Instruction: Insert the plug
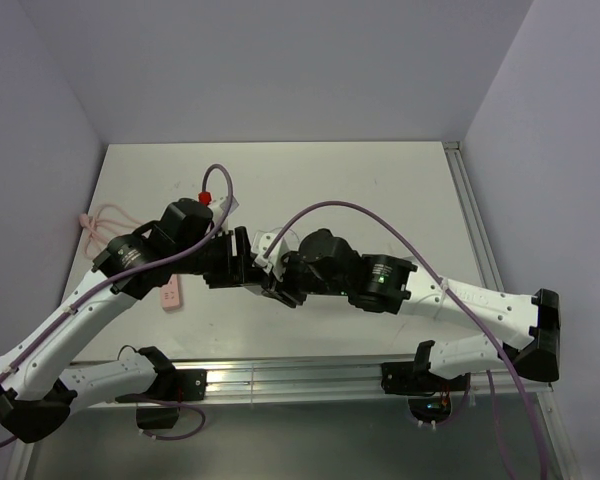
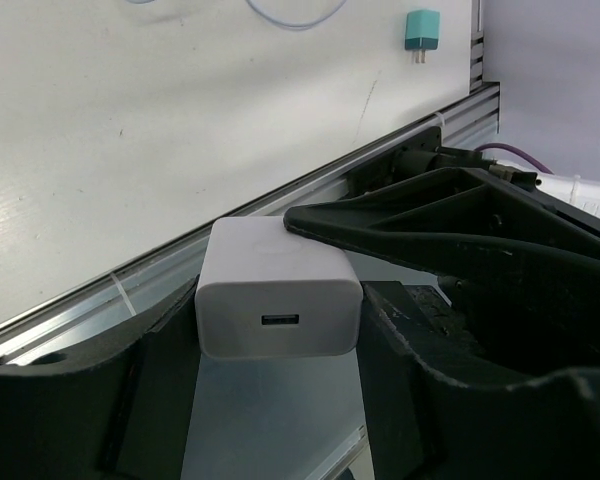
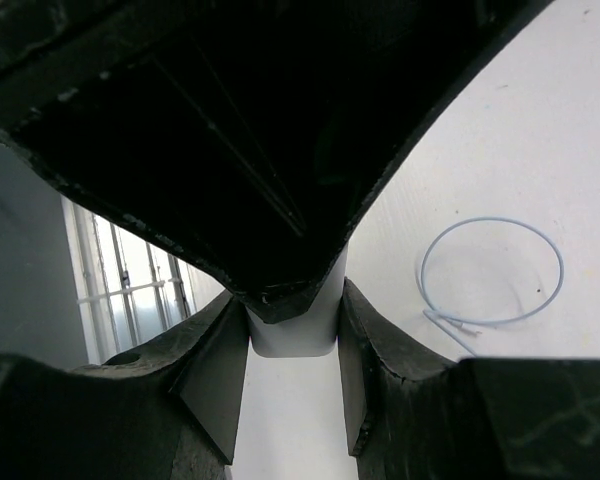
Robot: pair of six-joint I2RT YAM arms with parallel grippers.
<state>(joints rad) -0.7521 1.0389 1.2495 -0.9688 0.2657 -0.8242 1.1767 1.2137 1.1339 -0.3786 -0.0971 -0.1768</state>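
Observation:
A white charger block (image 2: 280,290) with a small port on its face hangs between both grippers over the table's near middle. My left gripper (image 2: 280,392) has both fingers against its sides. My right gripper (image 3: 292,385) is shut on the same block (image 3: 292,328) from the opposite side, one of its fingers (image 2: 430,215) lying across the block's top. In the top view the two grippers (image 1: 248,262) (image 1: 272,272) meet nose to nose. A thin whitish looping wire (image 3: 490,219) lies on the table to the right, its tiny pale plug (image 3: 463,326) at the loose end.
A pink socket strip (image 1: 172,293) with a pink cord (image 1: 105,220) lies at the table's left. A teal adapter (image 2: 421,28) rests farther off. A metal rail (image 1: 300,375) runs along the near edge. Purple robot cables (image 1: 410,240) arch overhead.

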